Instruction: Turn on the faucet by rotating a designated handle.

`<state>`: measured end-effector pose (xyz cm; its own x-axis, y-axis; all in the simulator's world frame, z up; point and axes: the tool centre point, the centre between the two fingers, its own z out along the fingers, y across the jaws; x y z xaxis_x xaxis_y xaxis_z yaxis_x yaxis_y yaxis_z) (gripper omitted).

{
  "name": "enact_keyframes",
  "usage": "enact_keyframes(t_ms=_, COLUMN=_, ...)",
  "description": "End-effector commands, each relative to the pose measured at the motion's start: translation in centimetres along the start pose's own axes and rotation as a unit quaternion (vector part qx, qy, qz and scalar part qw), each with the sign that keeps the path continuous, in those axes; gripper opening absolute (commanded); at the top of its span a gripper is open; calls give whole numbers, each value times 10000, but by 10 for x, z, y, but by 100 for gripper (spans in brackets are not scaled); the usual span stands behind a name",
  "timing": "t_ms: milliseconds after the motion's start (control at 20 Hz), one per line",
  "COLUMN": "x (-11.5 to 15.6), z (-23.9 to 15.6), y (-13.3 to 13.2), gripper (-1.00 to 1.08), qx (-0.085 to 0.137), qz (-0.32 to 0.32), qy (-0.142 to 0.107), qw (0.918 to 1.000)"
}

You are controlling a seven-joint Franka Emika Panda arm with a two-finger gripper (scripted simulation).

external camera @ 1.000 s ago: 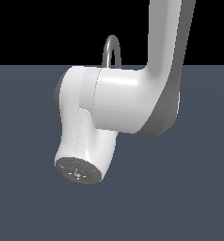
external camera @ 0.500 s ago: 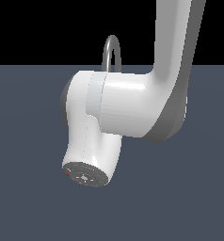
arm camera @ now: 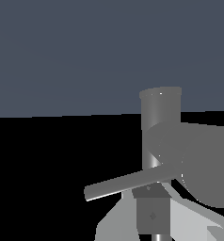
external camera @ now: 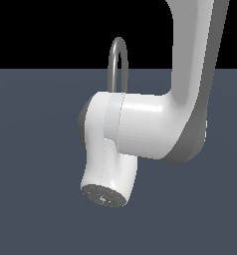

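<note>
Hiding all but the faucet [external camera: 117, 62] arch outside, the wrist view shows the handle [arm camera: 132, 182] (finger spread unclear).

in the exterior view the arm [external camera: 155, 129] hides the faucet [external camera: 118, 62] below its arch; claw [arm camera: 154, 214] is cut off, its jaws unreadable.

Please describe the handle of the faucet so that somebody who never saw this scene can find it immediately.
In the wrist view, find the faucet's thick upright grey cylinder in front of the dark blue-grey floor. The handle is the thin grey bar that crosses in front of the cylinder's lower part, slanting to a free end. It is much slimmer than the cylinder and nearly horizontal, not upright.
</note>
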<state>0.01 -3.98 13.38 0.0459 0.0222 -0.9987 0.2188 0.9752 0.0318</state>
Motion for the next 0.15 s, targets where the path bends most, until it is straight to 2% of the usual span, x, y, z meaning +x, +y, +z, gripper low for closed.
enact_keyframes(t_ms=0, x=27, z=-3, y=-23, gripper=-100, qx=-59, qz=-134, qy=197, qw=9997)
enact_keyframes(t_ms=100, x=30, z=-3, y=-26, gripper=-100, qx=-49, qz=-144, qy=199, qw=9997)
